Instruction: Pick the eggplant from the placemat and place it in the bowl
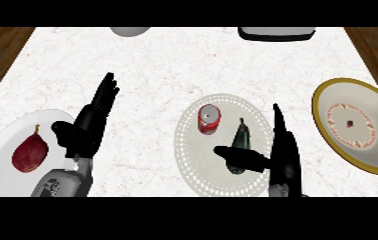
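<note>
A dark green eggplant lies on a round white placemat in the middle of the counter. My right hand stands just right of it, fingers straight and pointing away from me, with the thumb reaching left across the eggplant's near end. The hand is open. A bowl with a gold rim and a patterned inside sits at the right edge. My left hand rests open at the left, fingers up, holding nothing.
A red can stands on the placemat just left of the eggplant. A white plate at the lower left carries a dark red fruit. A grey object and a dark tray sit at the far edge.
</note>
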{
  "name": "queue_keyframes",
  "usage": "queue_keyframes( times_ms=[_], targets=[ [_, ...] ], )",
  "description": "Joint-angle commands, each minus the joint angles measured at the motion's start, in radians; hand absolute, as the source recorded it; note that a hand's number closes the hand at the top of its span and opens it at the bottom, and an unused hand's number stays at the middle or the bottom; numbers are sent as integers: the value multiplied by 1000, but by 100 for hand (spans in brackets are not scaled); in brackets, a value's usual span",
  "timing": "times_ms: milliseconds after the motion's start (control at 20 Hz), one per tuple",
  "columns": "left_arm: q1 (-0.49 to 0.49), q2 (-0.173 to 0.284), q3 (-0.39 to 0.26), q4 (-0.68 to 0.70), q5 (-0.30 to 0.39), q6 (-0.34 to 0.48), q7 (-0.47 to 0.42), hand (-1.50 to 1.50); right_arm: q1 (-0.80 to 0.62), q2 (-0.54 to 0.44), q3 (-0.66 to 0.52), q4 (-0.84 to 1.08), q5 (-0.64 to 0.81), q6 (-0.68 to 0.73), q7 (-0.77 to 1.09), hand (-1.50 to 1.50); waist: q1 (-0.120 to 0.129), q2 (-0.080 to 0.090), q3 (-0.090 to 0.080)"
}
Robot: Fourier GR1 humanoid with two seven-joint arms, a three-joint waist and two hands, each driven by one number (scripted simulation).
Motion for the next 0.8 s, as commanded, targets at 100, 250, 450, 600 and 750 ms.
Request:
queue_keyframes(
  times_ms=[100, 250, 450, 600, 750],
  targets=[
    [4, -24, -1, 2, -35, 0, -4, 0, 34, 2, 12, 110, -96, -174, -47, -150, -1, 1, 0],
    [0, -49, -6, 7, -49, 4, -4, 0, 69, 2, 61, 79, -75, -202, -1, -150, -3, 0, 0],
    [-46, -25, 59, 18, -25, -40, 29, 0, 62, 2, 57, 216, -127, -266, -135, -150, -2, 1, 0],
    [9, -98, 4, 11, -89, 1, -7, 0, 39, 2, 115, 227, -62, -288, -63, -150, -1, 0, 0],
    [-55, -41, 68, -7, -44, -49, 63, 0, -34, 2, 17, 325, -50, -192, -10, -150, 0, 1, 0]
  ],
)
